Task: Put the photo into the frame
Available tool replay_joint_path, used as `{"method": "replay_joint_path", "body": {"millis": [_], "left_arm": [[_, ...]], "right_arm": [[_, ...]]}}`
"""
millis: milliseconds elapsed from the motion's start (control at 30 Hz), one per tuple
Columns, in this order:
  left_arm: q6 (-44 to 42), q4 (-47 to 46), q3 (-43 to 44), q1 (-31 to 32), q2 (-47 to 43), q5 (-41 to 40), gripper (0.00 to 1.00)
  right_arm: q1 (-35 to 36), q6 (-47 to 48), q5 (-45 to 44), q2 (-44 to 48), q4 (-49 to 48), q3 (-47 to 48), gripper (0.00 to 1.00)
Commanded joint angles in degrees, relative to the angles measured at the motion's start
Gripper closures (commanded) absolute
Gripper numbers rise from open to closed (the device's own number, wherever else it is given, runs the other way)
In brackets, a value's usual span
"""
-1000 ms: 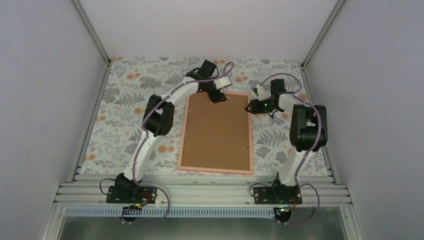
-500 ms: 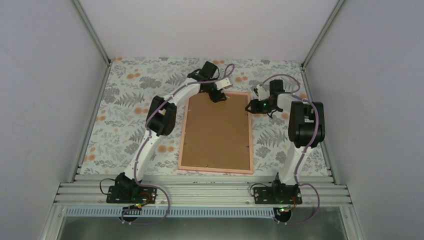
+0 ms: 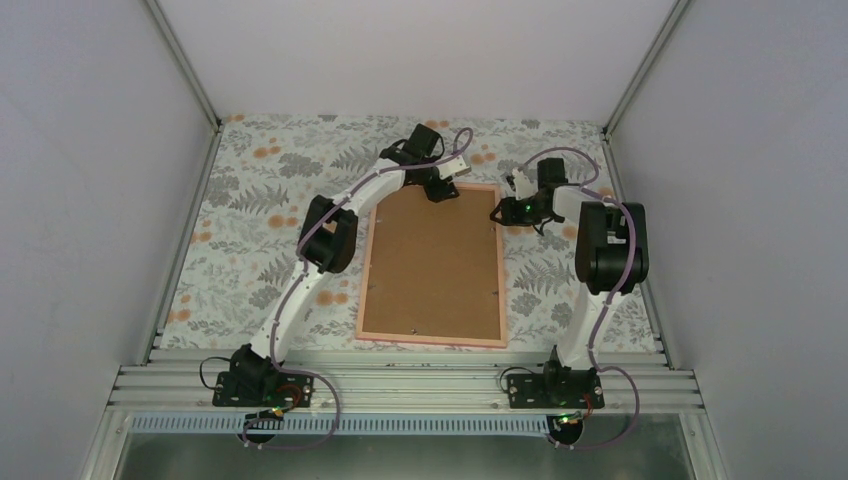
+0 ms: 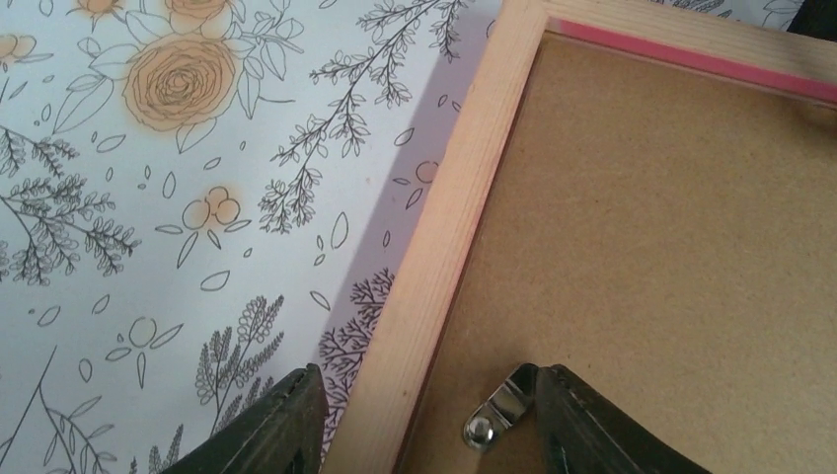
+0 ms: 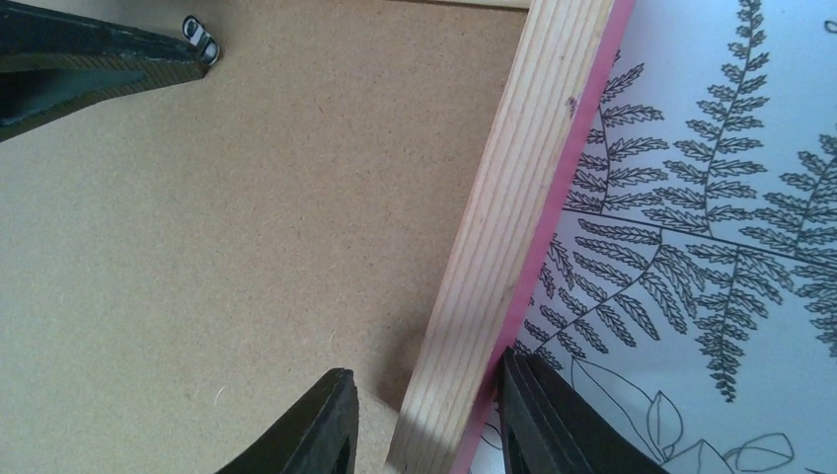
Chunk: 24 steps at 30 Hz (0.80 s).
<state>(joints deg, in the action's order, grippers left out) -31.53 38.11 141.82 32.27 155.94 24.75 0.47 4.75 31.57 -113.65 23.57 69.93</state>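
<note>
1. Top view: The frame lay face down at the middle of the worktop, its long axis running from near edge to far, with a brown board filling its back. The left gripper was over the frame's far rail near its middle and the right gripper was at the right rail, just short of the far-right corner. The arms were about equally close. The photo was nowhere in sight, and whether it lay under the board could not be told. Plain grey walls closed in the flowered worktop on three sides.

2. Left wrist: The fingers stood apart astride the far rail, one over the cloth and one over the board, not pinching the wood. A metal clip sat just beside the inner finger.

3. Right wrist: These fingers were also apart, straddling the right rail. A gap showed on the board side, while the outer finger was close against the pink edge. The rail ran straight away from them.
</note>
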Motion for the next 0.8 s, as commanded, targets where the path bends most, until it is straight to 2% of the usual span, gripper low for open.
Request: {"method": "replay_joint_path", "body": {"millis": [0, 100, 333, 467, 600, 767], "left_arm": [[0.91, 1.99, 1.27, 0.57, 4.78, -2.99, 0.49], [1.90, 1.96, 1.93, 0.76, 5.37, -4.42, 0.55], [4.13, 1.66, 1.45, 0.82, 5.00, -5.72, 0.77], [4.71, 1.15, 0.98, 0.78, 4.18, -4.83, 0.82], [4.80, 1.04, 1.89, 0.77, 3.76, -4.60, 0.82], [5.78, 1.00, 4.13, 0.74, 2.38, -5.65, 0.61]], "right_arm": [[2.11, -0.47, -0.47, -2.97, 0.50, -0.16, 0.63], [2.55, -0.46, -0.31, -3.05, 0.51, -0.07, 0.64], [3.01, -0.76, -0.83, -3.08, 0.26, -0.31, 0.66], [3.04, -0.99, -1.07, -3.22, 0.06, -0.55, 0.67], [3.01, -1.09, -0.94, -3.28, -0.02, -0.52, 0.67], [3.07, -1.38, -0.51, -3.05, -0.11, -0.59, 0.67]]}}
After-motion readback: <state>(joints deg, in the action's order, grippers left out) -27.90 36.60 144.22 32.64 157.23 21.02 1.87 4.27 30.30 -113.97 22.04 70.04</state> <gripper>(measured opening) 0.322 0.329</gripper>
